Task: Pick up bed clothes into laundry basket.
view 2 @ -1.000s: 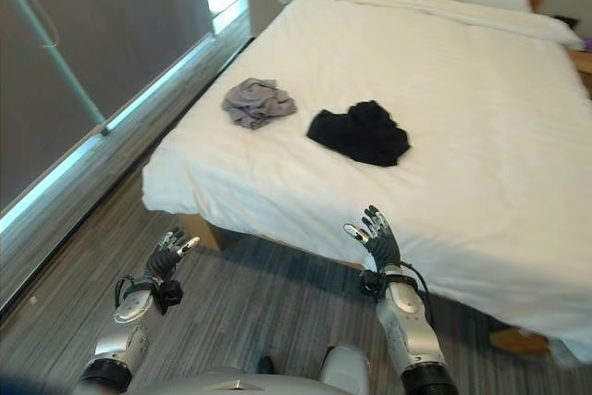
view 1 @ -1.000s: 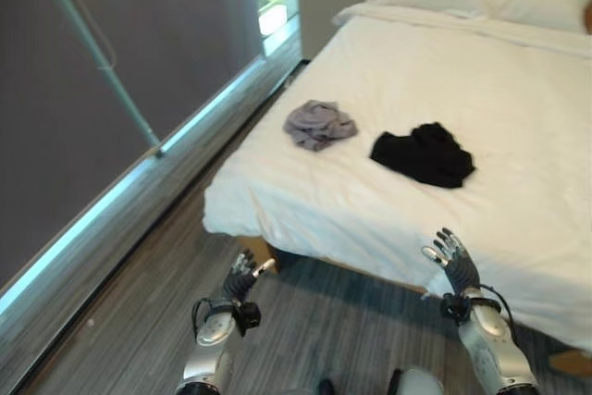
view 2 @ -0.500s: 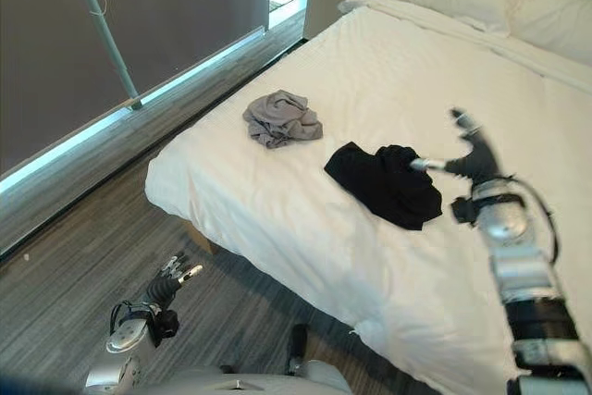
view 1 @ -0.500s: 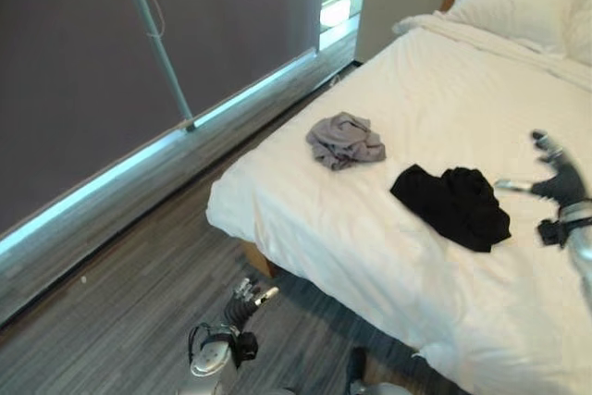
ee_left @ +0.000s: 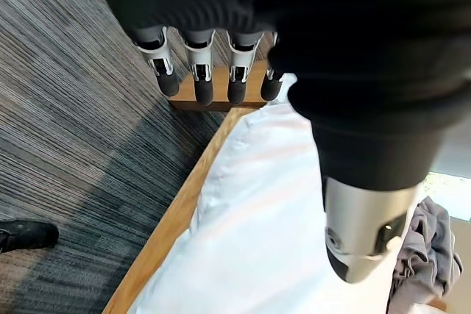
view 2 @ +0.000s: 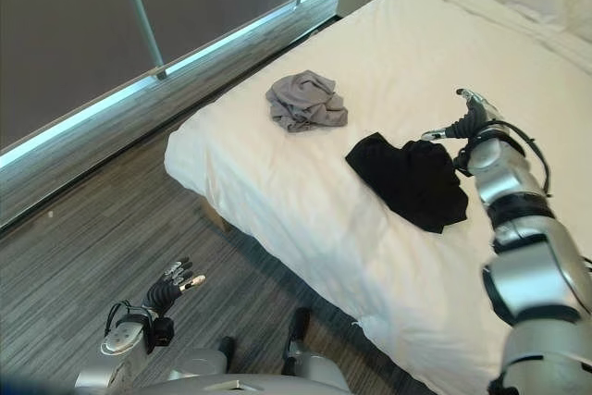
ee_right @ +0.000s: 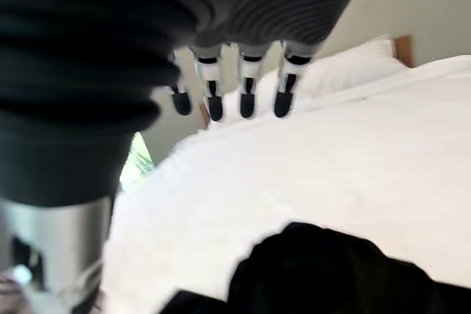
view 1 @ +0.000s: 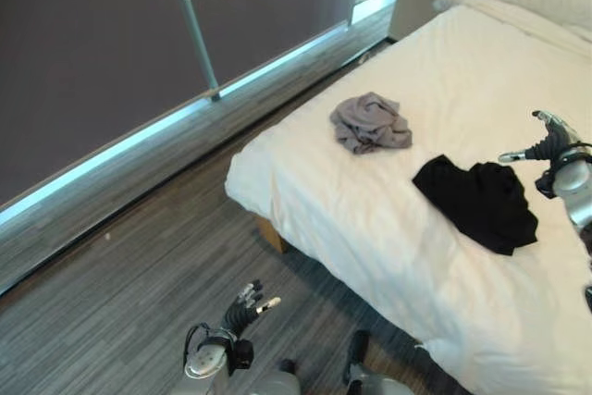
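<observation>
The right hand [view 2: 467, 117] (fingers straight, holding nothing) is hovering just beside black clothes [view 2: 412, 179] lying on the bed [view 2: 305, 191]; the left hand [view 2: 171, 286] is hanging relaxed and wide over the floor [view 2: 111, 228].

The bed [view 1: 444, 71] is covered in smooth, matt white cloth over a bare wood frame [ee_left: 169, 233]. Soft crumpled fabric is seen in the grey garment [view 1: 370, 123] and black garment [view 1: 481, 201]. The floor [view 1: 139, 265] is laid with matt, finely striped grey carpet.
</observation>
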### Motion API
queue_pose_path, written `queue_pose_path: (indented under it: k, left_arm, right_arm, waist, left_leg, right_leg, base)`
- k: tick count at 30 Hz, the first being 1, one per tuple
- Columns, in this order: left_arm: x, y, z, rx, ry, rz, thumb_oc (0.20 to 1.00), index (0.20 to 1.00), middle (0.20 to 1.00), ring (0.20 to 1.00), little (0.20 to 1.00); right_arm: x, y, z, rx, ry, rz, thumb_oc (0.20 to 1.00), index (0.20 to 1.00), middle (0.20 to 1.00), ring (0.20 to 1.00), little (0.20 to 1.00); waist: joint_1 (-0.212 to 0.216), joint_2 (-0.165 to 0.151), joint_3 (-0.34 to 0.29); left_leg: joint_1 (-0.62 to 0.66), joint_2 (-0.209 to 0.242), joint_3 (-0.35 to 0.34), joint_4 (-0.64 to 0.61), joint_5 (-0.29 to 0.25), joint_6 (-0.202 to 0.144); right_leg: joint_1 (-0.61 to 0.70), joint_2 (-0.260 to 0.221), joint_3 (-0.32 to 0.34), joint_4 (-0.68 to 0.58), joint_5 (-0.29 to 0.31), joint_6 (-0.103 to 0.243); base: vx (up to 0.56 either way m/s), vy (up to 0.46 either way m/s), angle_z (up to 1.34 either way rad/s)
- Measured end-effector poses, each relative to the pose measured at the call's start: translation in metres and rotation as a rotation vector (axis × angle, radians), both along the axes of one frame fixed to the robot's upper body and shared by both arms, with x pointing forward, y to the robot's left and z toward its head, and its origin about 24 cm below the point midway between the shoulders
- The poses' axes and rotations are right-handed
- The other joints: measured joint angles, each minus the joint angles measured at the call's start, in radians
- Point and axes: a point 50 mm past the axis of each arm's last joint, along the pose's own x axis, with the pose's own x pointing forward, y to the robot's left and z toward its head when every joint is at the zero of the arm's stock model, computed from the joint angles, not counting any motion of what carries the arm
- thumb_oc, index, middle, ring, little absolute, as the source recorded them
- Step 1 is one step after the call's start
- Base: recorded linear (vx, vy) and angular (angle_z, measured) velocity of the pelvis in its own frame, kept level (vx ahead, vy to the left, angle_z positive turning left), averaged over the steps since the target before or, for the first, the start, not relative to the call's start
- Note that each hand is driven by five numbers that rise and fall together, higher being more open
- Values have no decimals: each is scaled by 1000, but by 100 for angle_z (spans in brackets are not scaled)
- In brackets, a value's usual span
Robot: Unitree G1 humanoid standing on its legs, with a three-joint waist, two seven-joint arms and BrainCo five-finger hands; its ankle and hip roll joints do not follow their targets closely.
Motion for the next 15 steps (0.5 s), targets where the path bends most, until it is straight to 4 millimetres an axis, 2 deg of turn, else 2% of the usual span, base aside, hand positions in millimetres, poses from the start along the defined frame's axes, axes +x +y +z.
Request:
queue_pose_path:
  k: [2, 5, 9, 10, 11, 14, 15]
  left_arm:
    - [1, 3, 2, 6, -9, 34, 1000, 1000, 1000, 1000, 1000]
    - [1, 6, 5, -16, -27, 67, 1000, 1000, 1000, 1000, 1000]
    - [5, 1, 10, -29, -52, 64, 1000, 1000, 1000, 1000, 1000]
    - [7, 0, 10, -30, -55, 68, 1000, 1000, 1000, 1000, 1000]
    - [9, 0, 11, -29, -60, 72, 1000, 1000, 1000, 1000, 1000]
    - [17, 2, 17, -19, -88, 82, 1000, 1000, 1000, 1000, 1000]
    - [33, 1, 29, -14, -139, 76, 1000, 1000, 1000, 1000, 1000]
  right_arm:
    - [-1, -4, 5, -24, 23, -51, 1000, 1000, 1000, 1000, 1000]
    - [-3, -9, 13, -74, 11, -73, 1000, 1000, 1000, 1000, 1000]
    - [-17, -25, -2, -80, 52, -142, 1000, 1000, 1000, 1000, 1000]
    - [-18, -26, -3, -71, 51, -150, 1000, 1000, 1000, 1000, 1000]
    - [-21, -29, -9, -63, 39, -166, 200, 200, 200, 200, 200]
    - [-22, -30, -7, -63, 20, -165, 200, 200, 200, 200, 200]
    - [-23, -30, -9, -71, 23, -161, 200, 200, 200, 200, 200]
  waist:
    - [20, 18, 48]
    - [16, 32, 100]
    - [20, 43, 126]
    - [19, 50, 135]
    - [19, 58, 138]
    - [13, 60, 137]
    - [8, 58, 136]
  left_leg:
    - [-54, -8, -3, 5, 15, -5]
    - [-91, -14, -17, 18, 17, -6]
    - [-164, -19, -21, 35, 24, -4]
    - [-169, -20, -22, 36, 25, -4]
    - [-170, -24, -23, 36, 24, -4]
    - [-169, -27, -20, 35, 21, -2]
    - [-168, -29, -18, 36, 21, -2]
  right_leg:
    - [-51, -7, 6, 0, 23, -8]
    - [-76, -13, -6, 0, 21, -4]
    - [-137, -19, -10, -1, 13, -2]
    - [-140, -19, -10, 1, 29, 3]
    - [-143, -18, -7, 1, 39, -10]
    - [-144, -19, 1, 1, 50, -25]
    - [-144, -20, 4, 1, 52, -27]
  base:
    - [-109, -13, 12]
    - [-72, -20, 11]
    - [-26, -2, 8]
    - [-11, 14, 5]
    - [0, 0, 0]
    - [5, 10, -3]
    - [15, 21, 3]
